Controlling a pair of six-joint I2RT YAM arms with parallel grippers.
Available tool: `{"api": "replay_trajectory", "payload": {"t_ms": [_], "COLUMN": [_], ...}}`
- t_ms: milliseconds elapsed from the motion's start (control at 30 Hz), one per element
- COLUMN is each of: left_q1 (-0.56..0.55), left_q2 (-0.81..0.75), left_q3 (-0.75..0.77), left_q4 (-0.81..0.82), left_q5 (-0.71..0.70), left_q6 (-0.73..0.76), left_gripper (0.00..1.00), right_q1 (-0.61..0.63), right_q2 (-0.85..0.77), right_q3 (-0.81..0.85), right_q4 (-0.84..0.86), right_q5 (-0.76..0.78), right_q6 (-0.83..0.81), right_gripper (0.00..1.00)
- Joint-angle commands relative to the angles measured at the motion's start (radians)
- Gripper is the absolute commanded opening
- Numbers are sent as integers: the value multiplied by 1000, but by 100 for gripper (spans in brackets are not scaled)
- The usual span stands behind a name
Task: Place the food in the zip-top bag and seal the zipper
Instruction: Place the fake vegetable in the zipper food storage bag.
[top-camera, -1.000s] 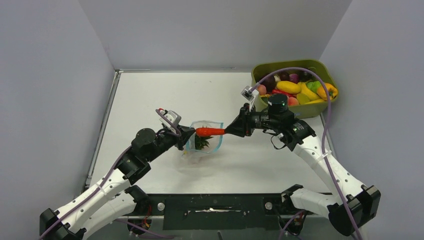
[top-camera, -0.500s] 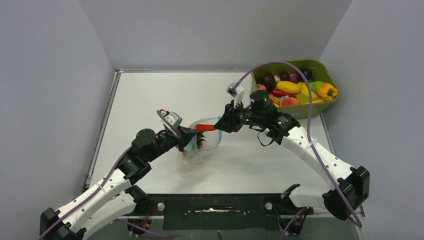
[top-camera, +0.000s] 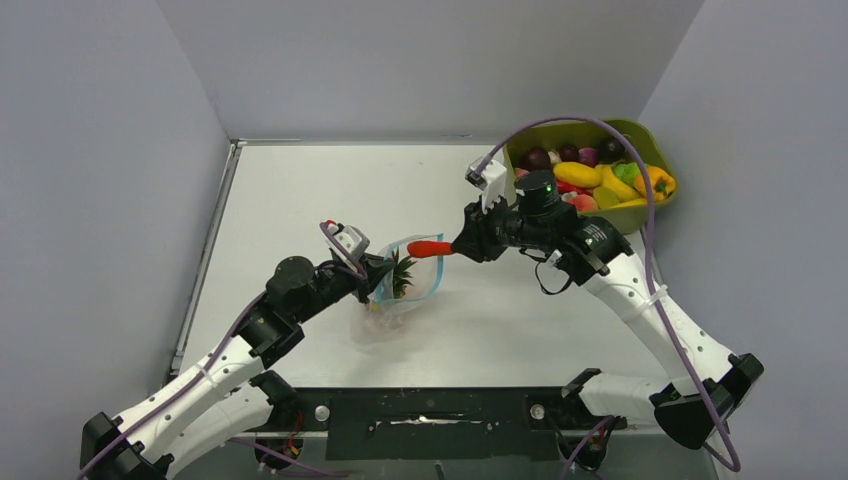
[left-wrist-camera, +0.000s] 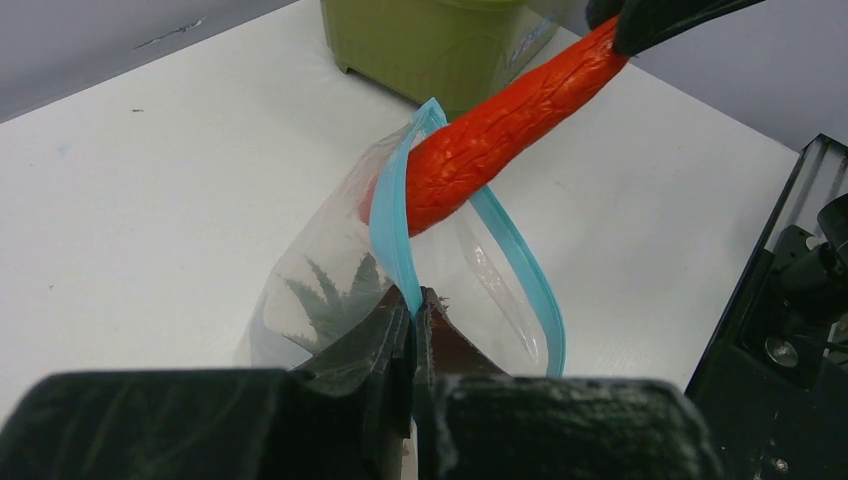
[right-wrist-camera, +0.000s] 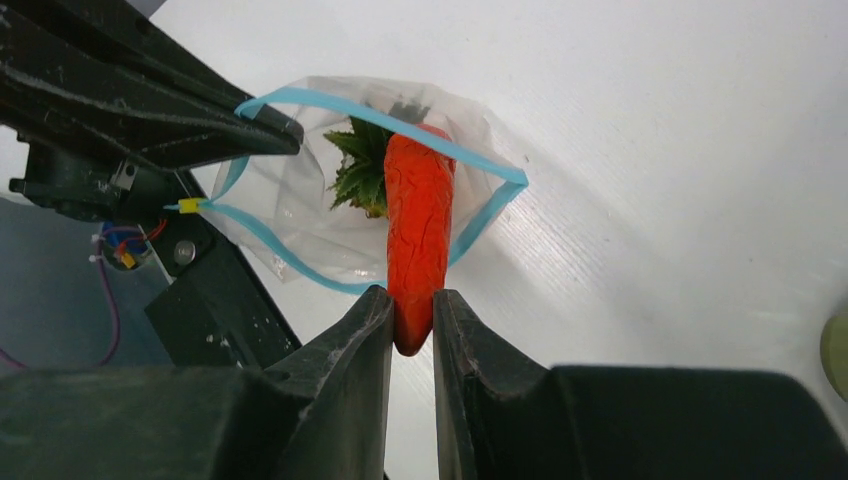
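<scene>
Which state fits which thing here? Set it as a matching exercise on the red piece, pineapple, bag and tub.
Things:
1. red piece
2. pineapple
3. bag
4. tub

States:
a. pinched at its rim by the left hand
b. lying inside the bag
c. held in the right hand at the bag's mouth
d. olive green

Pairs: 1-c, 2-b, 3-a, 4-d
</scene>
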Motion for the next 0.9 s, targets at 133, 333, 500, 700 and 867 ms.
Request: {"api": "replay_trajectory", "payload": {"t_ms": [133, 333, 500, 700, 867], "left_q1": [4, 3, 3, 3, 4], "left_q2": [0, 4, -11, -9, -6], "left_q3": [40, 46, 44, 42, 37], "left_q4": [61, 73, 81, 93, 108], "left_q5": [10, 20, 23, 29, 36], "left_q6": [21, 6, -12, -21, -33], "left_gripper": [0, 0, 0, 0, 0], "right_q1": [8, 42, 76, 142, 186], "right_q2": [-44, -7, 50, 186, 255], "right_q3": [59, 28, 19, 110, 137], "right_q4": [-192, -161, -104, -139, -119], "right_q5": [-46, -44, -50, 30, 41], "right_q6": [-82, -73, -85, -115, -120], "right_gripper": [0, 0, 0, 0, 0]}}
